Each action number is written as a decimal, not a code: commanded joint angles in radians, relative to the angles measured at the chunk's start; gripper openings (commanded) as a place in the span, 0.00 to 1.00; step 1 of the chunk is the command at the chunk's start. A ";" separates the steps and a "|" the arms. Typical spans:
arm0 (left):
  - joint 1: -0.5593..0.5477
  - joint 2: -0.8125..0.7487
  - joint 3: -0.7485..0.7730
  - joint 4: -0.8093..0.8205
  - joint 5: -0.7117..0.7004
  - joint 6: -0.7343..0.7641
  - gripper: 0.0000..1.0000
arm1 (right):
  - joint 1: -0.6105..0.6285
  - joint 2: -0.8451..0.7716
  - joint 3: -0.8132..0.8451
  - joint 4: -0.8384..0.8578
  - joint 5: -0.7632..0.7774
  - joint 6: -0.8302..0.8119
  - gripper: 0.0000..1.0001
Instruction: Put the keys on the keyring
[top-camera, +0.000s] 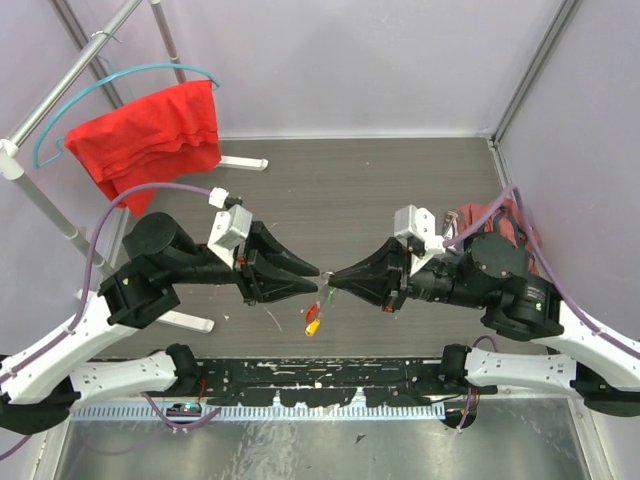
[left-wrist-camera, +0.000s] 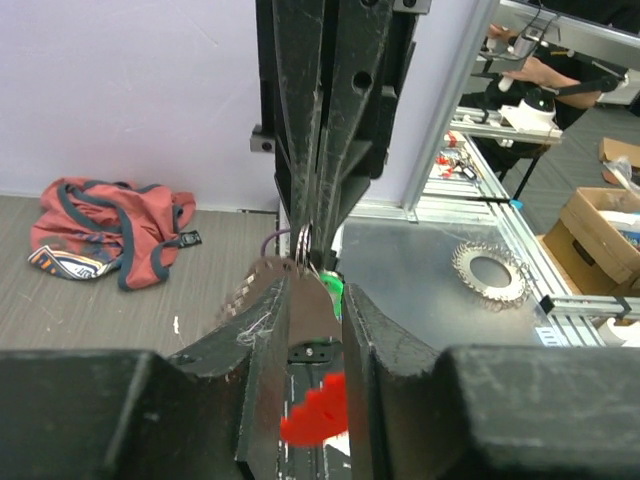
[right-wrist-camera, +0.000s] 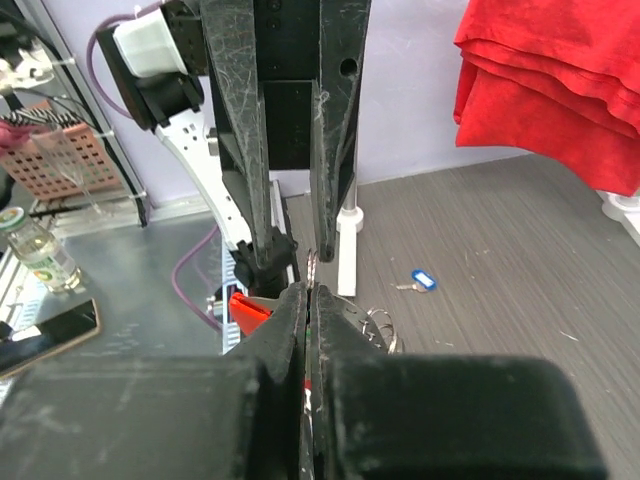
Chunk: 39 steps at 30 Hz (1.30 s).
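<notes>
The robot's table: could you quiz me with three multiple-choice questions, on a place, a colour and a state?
1. Where is the red cloth? A) on a hanger at far left B) draped over the left arm C) between the grippers
2. The hanger's colour? A) yellow B) teal C) black
3. The right gripper is? A) wide open B) shut C) out of view
Answers: 1 A, it drapes from the hanger. 2 B, its wire arc is teal. 3 B, its fingers press together.

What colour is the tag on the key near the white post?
Blue tag; right wrist view shows it.
</notes>
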 joint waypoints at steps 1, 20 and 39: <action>-0.004 0.006 0.062 -0.074 0.060 0.031 0.35 | -0.002 0.003 0.124 -0.148 0.015 -0.083 0.01; -0.004 0.140 0.217 -0.337 0.006 0.194 0.38 | -0.002 0.180 0.299 -0.470 0.004 -0.168 0.01; -0.009 0.182 0.231 -0.424 0.011 0.248 0.32 | -0.002 0.179 0.296 -0.448 0.009 -0.176 0.01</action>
